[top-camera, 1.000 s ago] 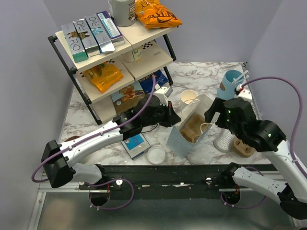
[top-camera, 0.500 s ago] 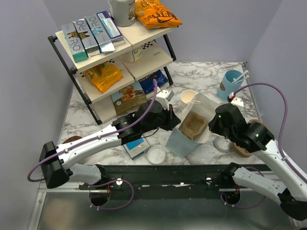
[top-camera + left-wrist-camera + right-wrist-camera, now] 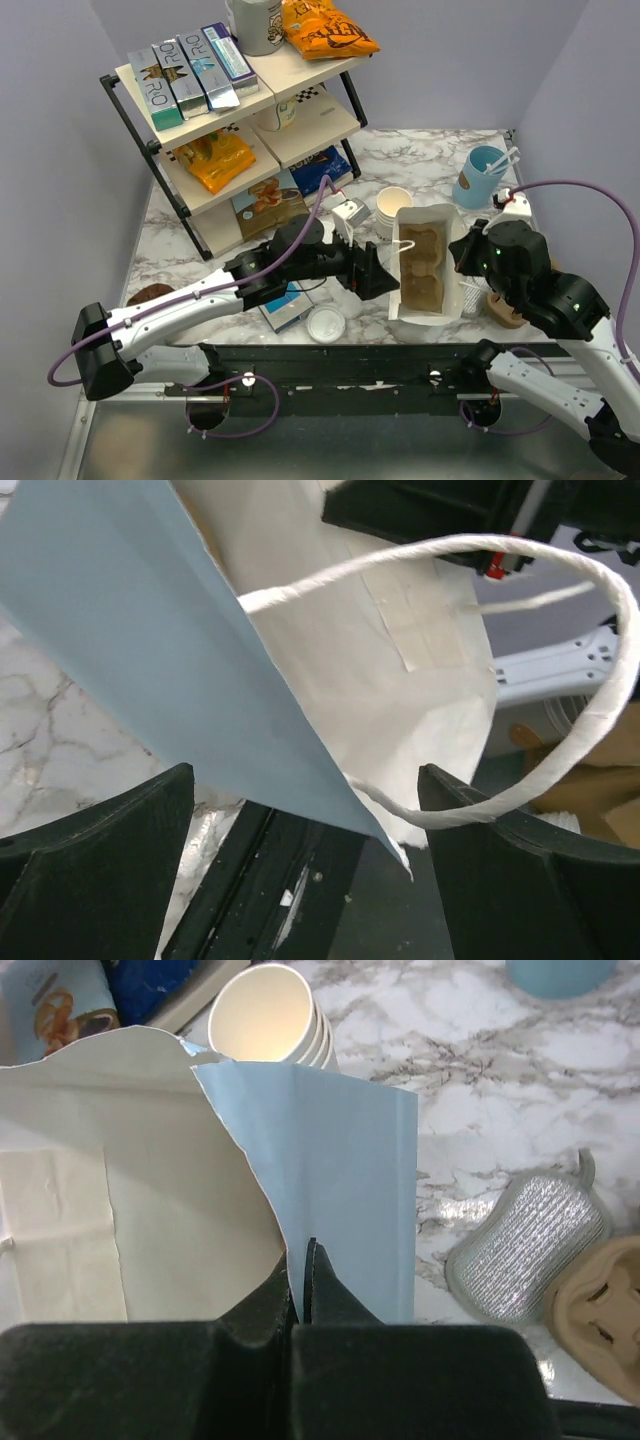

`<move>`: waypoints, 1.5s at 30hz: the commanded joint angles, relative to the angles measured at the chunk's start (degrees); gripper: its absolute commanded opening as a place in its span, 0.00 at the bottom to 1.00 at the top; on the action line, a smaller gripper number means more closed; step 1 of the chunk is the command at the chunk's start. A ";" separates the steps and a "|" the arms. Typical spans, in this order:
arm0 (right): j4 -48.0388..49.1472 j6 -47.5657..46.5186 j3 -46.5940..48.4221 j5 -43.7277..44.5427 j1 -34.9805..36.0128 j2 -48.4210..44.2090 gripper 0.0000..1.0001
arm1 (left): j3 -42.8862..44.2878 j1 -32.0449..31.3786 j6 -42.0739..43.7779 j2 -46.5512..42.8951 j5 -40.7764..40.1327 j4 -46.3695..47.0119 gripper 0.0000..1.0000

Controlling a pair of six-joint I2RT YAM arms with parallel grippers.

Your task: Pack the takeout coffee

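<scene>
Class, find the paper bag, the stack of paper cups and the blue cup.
paper bag (image 3: 350, 1190), right wrist view, on its blue side panel.
stack of paper cups (image 3: 393, 203), top external view, on the top cup's mouth.
blue cup (image 3: 470, 190), top external view, on its outer wall.

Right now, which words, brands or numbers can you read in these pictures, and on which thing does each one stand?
"RIO": large letters on the boxes on the rack's top shelf; the middle letter is uncertain.
Orange snack bag, top shelf: dark print, too blurred to read.
Orange packet, middle shelf: too blurred.
Packets on the lowest shelf: too small.
Paper bag: no print visible.
</scene>
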 commanded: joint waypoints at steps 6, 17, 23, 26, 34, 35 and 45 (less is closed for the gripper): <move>6.68 -11.76 2.11 0.81 0.18 -0.78 0.01 | -1.39 -0.33 1.82 -6.19 4.53 1.16 0.99; 0.63 -18.44 5.53 -10.96 0.09 2.03 0.01 | 8.71 -0.33 7.26 -7.77 -6.71 -16.68 0.99; -3.77 -24.77 8.78 -18.60 0.09 3.79 0.01 | 11.96 -0.33 8.59 -8.31 -7.51 -20.02 0.99; -5.44 -28.02 9.40 -23.88 0.09 4.67 0.01 | 14.59 -0.33 8.77 -7.34 -11.72 -23.53 0.99; -4.30 -31.02 8.61 -22.77 0.09 6.60 0.01 | 19.00 -0.33 12.62 -5.67 -9.64 -27.76 0.99; -4.13 -31.02 8.70 -21.88 0.09 7.21 0.01 | 18.13 -0.33 13.24 -6.02 -3.27 -27.06 0.99; -1.58 -34.09 8.18 -18.79 0.09 9.15 0.01 | 5.03 -0.33 15.98 -15.58 17.03 -17.74 0.99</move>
